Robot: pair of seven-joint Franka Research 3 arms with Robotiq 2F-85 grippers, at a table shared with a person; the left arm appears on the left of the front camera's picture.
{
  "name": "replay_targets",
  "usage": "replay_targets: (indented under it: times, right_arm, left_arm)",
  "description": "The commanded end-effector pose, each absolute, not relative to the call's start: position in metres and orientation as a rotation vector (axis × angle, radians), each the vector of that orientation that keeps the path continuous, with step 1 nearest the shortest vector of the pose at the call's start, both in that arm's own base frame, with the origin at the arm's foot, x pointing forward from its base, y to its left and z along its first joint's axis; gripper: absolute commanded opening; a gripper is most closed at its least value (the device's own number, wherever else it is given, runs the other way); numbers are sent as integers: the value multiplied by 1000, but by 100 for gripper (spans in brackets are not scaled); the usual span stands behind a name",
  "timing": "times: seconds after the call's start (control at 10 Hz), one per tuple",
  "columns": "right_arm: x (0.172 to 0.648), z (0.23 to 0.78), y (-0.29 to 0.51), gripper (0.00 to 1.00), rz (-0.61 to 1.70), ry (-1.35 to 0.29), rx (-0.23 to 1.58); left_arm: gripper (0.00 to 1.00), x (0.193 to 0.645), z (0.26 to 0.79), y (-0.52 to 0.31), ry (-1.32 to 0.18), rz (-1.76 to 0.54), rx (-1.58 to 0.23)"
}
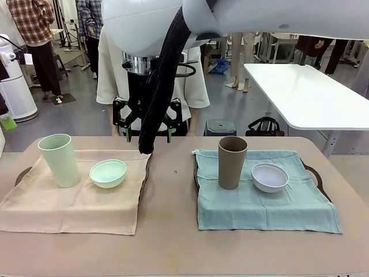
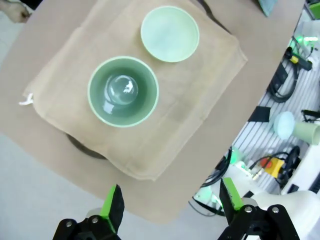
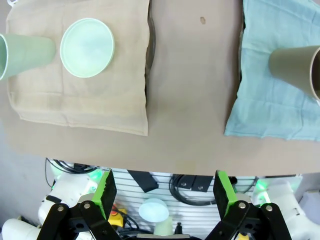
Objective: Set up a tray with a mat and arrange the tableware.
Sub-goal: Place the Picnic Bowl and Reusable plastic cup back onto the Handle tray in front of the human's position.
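A pale mint cup (image 1: 59, 160) and a mint bowl (image 1: 108, 173) stand on a beige mat (image 1: 69, 208) over a dark tray (image 1: 23, 173) on the left. On the right, a brown cup (image 1: 232, 161) and a white bowl (image 1: 270, 176) sit on a teal mat (image 1: 259, 210) over another tray (image 1: 314, 173). My left gripper (image 2: 170, 205) hangs open high to the left of the mint cup (image 2: 123, 91) and bowl (image 2: 170, 33). My right gripper (image 3: 162, 192) is open too, high over the gap between the mats, and hangs mid-frame in the front view (image 1: 148, 137). Neither holds anything.
A person in a white top (image 1: 196, 86) stands at the far side, behind the hanging gripper. Bare brown tabletop (image 1: 170, 196) runs between the two trays. A white table (image 1: 305, 92) stands at the back right. Cables and robot bases (image 3: 190, 187) lie below the near edge.
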State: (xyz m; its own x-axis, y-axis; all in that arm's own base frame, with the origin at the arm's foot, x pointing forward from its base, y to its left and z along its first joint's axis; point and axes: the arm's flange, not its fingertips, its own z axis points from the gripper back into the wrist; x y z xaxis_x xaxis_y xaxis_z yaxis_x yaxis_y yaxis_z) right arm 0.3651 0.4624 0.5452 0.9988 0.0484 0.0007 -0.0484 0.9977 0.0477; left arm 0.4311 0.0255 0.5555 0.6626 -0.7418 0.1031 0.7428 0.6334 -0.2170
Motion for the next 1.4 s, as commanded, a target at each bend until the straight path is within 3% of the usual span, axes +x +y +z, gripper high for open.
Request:
replay_targets:
  times: [0.0,0.4,0.5,0.7,1.3]
  right_arm:
    - [364,544,461,100,46,2,42]
    - [366,545,462,100,47,1,48]
    - [375,544,440,100,25,-17,69]
    - [382,539,395,100,-24,12,168]
    - [380,567,247,100,-80,-34,243]
  left_arm:
    - [100,431,559,27,-11,-868,-266]
    - [100,431,556,26,-4,-849,-250]
    - [100,424,577,19,-57,-699,-168]
    - [100,411,566,18,-72,-481,-17]
    - [100,397,565,38,-46,-355,-160]
